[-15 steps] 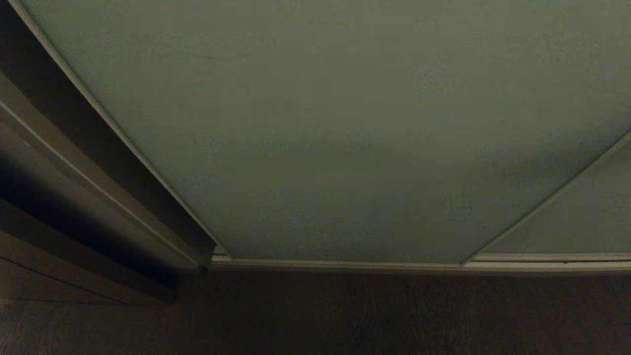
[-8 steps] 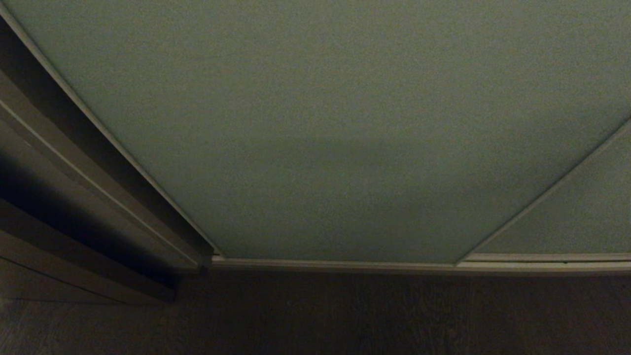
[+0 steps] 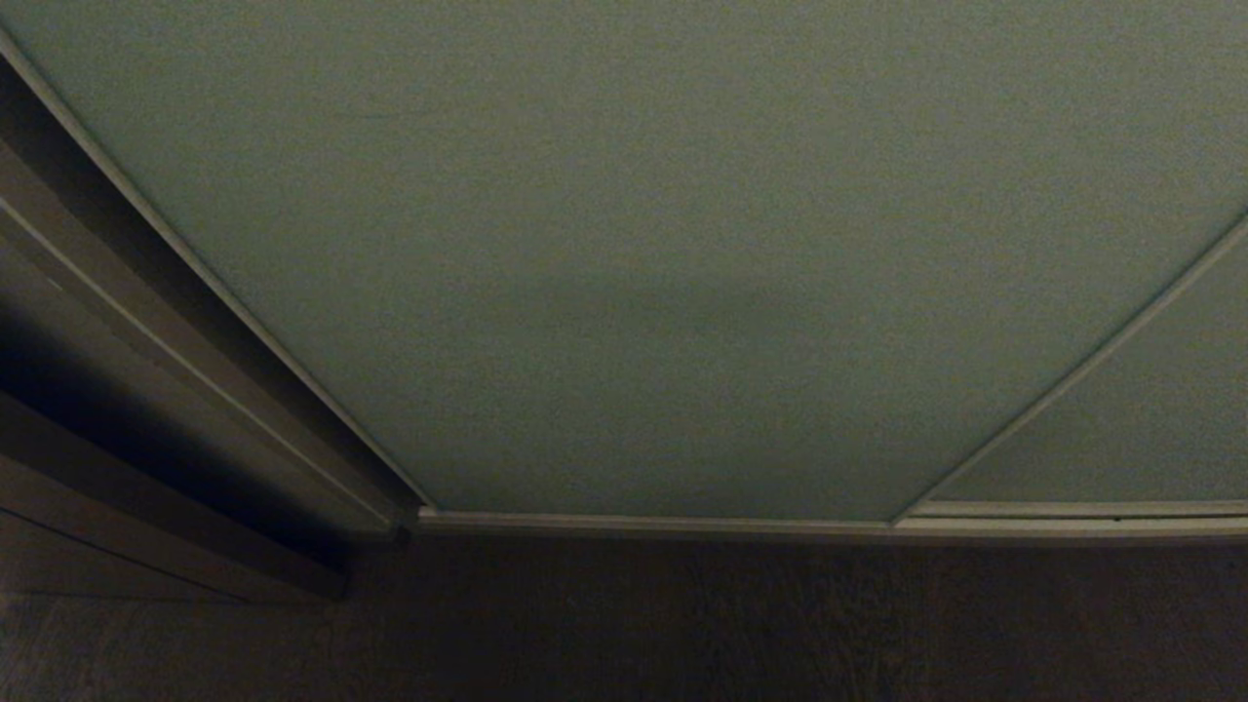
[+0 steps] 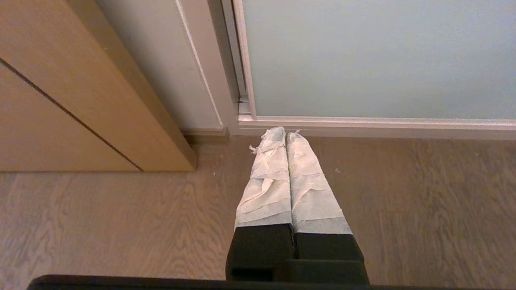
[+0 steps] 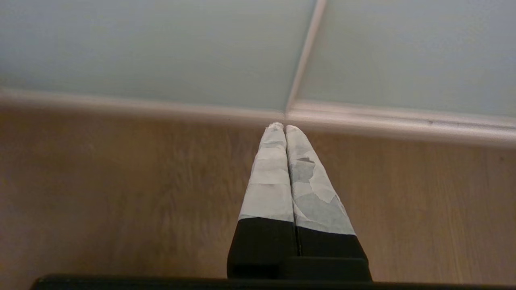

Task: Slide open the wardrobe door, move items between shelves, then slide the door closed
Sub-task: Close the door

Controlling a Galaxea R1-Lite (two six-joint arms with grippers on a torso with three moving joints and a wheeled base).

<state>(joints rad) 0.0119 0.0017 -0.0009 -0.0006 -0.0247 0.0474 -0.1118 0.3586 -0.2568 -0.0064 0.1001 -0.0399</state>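
Filling most of the head view: tall pale grey-green matte sliding wardrobe door (image 3: 643, 273) in a slim light frame, drawn fully across. At its right edge it overlaps a second matching panel (image 3: 1141, 429). Below, along the light bottom track (image 3: 682, 525), wood-grain plank floor (image 3: 624, 624), dim. At left, tan wooden cabinet side (image 4: 68, 92), cut off. Shelves and items hidden behind the door. Low over the floor by the track, left tool (image 4: 286, 135) and right tool (image 5: 284, 127), tape-wrapped fingers pressed together, empty.
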